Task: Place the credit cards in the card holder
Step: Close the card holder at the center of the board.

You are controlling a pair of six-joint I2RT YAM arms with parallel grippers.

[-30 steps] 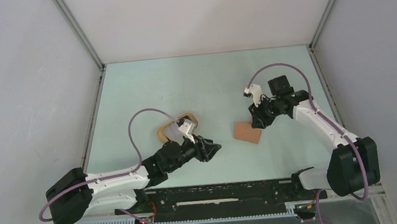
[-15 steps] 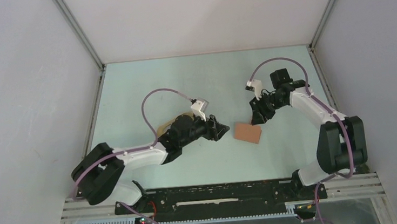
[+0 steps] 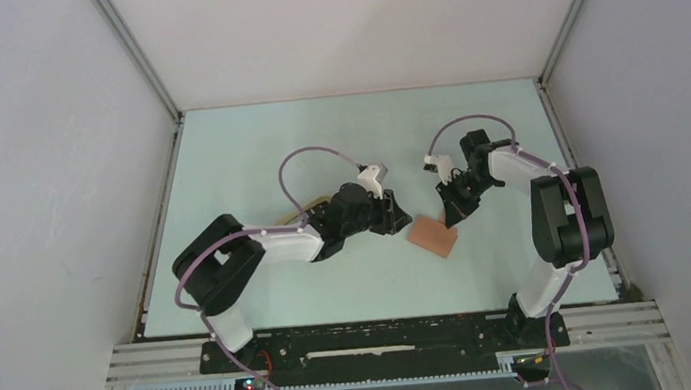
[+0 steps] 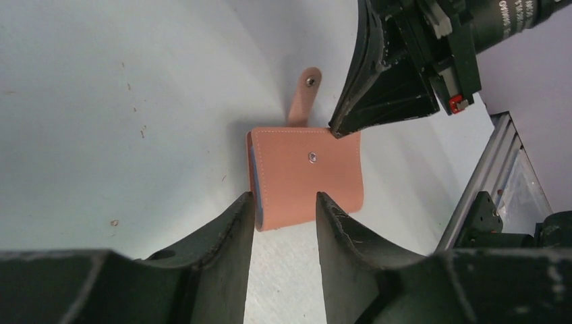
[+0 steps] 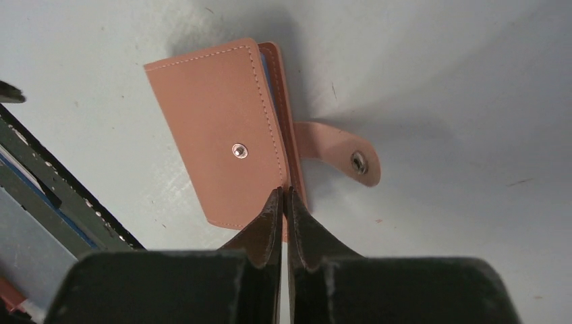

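Reddish-brown leather folding card holder closed flat on the pale green table, between your two grippers.
You see the left gripper spread, its two black fingers well above the table, just short of the holder; they do not touch the leather; a sliver of light blue lining shows at the holder's left edge in the left wrist view; the small snap tab lies unfastened, flat on the table, pointing away from the cover; your right gripper has its fingers pressed together, tips at the cover's edge just beside the tab; whether they pinch any leather cannot be told.
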